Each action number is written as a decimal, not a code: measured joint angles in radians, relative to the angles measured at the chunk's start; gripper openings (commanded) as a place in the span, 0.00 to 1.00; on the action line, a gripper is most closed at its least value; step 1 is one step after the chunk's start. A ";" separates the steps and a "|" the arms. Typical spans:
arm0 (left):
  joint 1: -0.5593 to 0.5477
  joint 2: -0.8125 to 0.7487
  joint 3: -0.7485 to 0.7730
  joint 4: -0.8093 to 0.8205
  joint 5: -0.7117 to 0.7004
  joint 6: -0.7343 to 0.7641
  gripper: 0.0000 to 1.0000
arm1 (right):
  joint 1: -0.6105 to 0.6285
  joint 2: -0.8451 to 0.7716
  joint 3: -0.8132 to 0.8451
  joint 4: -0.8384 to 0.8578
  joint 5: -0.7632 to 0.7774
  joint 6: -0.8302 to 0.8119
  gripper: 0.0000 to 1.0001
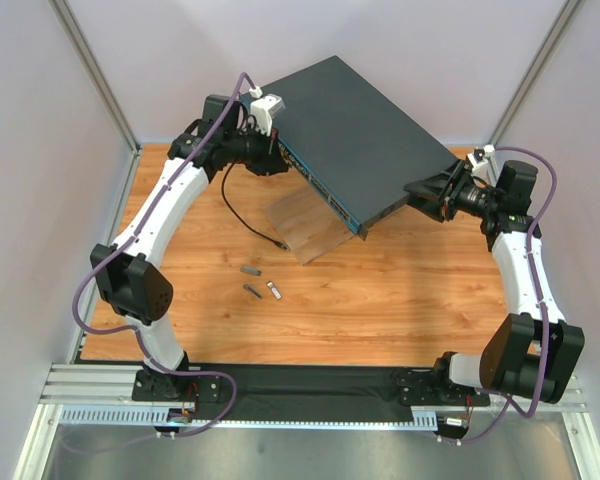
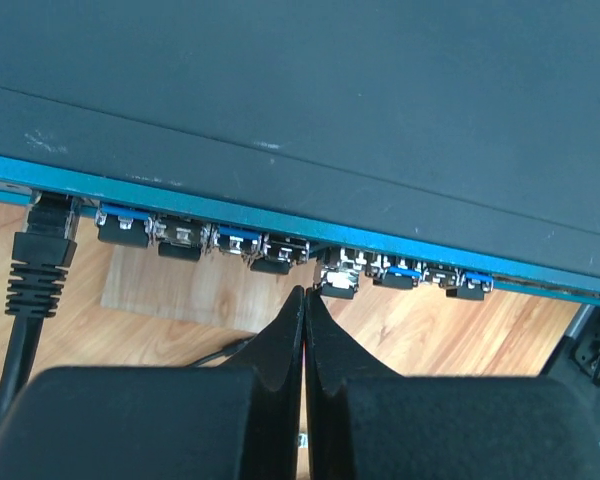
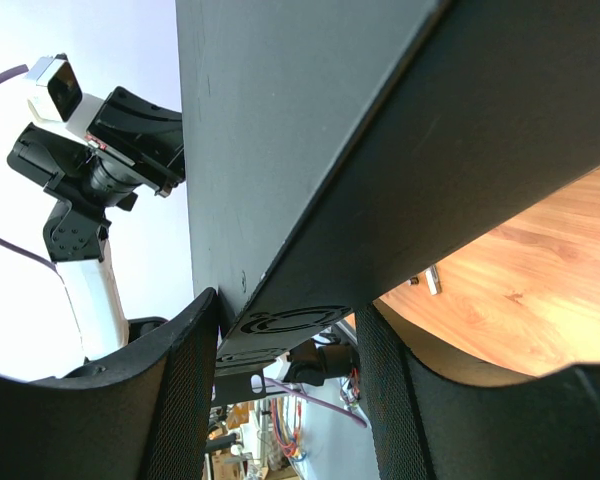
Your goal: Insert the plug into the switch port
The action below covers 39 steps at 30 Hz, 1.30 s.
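**A:** What lies nearest us, in front of the switch (image 1: 360, 120)?

**B:** Three small loose pieces (image 1: 262, 285), apart from it. Then comes the pale board (image 1: 305, 225), partly beneath its front edge.

**A:** And at its side?

**B:** The right gripper (image 3: 288, 300) is clamped on the switch's side edge. We judge it steadies the box.

**A:** Farthest?

**B:** The left gripper (image 2: 305, 298), jaws together and empty, meets the silvery plug (image 2: 337, 281) in a mid-row port. Closed tips suit pushing, but we cannot tell whether it is fully home.

Overhead plus 2 wrist close-ups, seemingly sharing switch (image 1: 365, 135).
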 measured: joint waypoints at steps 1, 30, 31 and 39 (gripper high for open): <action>0.000 0.003 0.002 0.003 0.003 -0.004 0.00 | 0.000 0.000 0.000 0.000 0.000 0.000 0.00; -0.021 -0.110 -0.138 0.169 0.002 -0.008 0.07 | 0.000 0.002 0.001 0.000 -0.003 0.000 0.00; -0.021 -0.103 -0.137 0.170 0.003 -0.008 0.08 | 0.000 0.003 0.001 0.000 -0.003 0.000 0.00; -0.021 -0.093 -0.126 0.160 0.010 -0.008 0.07 | 0.000 0.008 0.005 -0.001 -0.009 0.000 0.00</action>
